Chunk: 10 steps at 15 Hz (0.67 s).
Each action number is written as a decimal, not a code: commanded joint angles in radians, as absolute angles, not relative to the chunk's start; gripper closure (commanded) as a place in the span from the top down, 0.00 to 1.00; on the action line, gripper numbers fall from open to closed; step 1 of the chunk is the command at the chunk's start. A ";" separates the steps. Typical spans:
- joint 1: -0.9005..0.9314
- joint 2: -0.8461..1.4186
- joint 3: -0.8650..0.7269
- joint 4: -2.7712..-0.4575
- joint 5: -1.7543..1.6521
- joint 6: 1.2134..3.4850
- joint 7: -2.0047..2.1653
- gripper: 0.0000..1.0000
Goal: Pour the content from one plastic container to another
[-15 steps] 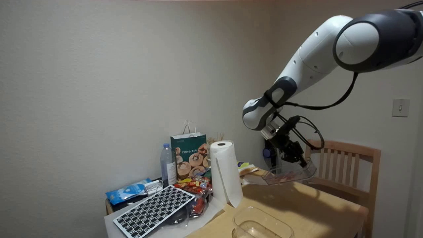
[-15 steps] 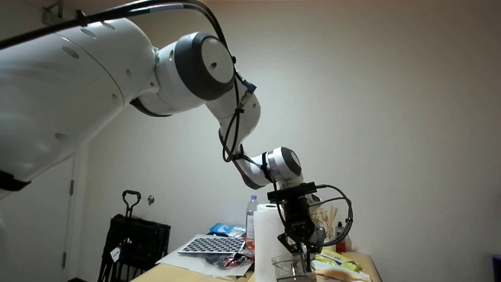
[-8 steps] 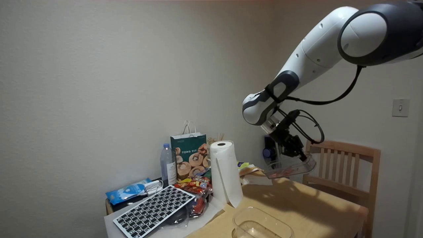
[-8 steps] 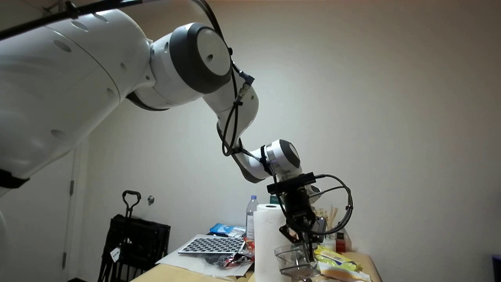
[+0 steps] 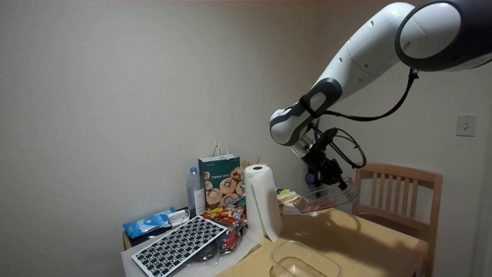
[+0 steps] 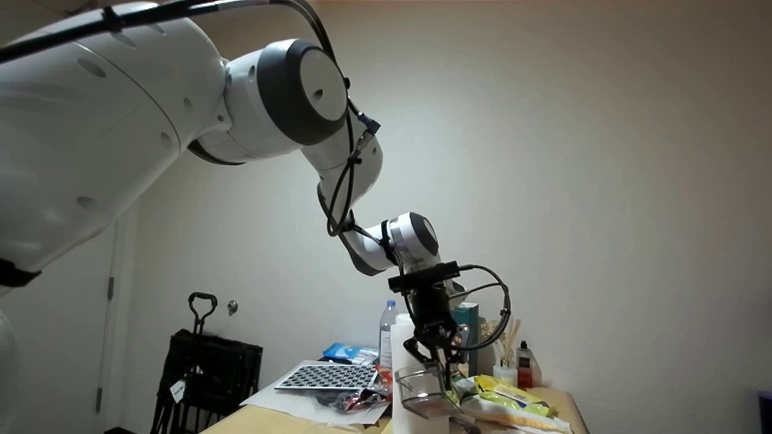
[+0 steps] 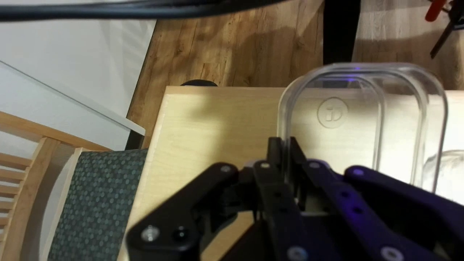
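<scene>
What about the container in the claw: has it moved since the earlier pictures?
Yes: in an exterior view, the held container has shifted left in the picture, closer to the paper towel roll, which has stayed put.

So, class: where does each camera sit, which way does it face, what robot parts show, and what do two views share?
In an exterior view: higher than the table, facing wall and chair; arm and gripper show.
In an exterior view: low, near table height, facing wall, door at picture left; arm looms close, gripper beyond.
Wrist view: behind the gripper, facing down at table and floor; gripper and cable show.
Both exterior views share the paper roll, bottle and held container.
</scene>
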<state>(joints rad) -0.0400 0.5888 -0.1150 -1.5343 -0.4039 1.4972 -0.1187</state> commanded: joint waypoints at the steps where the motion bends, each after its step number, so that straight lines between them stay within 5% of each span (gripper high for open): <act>1: -0.016 0.519 -0.079 -1.590 -0.427 1.409 -0.151 0.06; 10: -0.007 0.486 -0.033 -1.619 -0.430 1.341 -0.183 0.07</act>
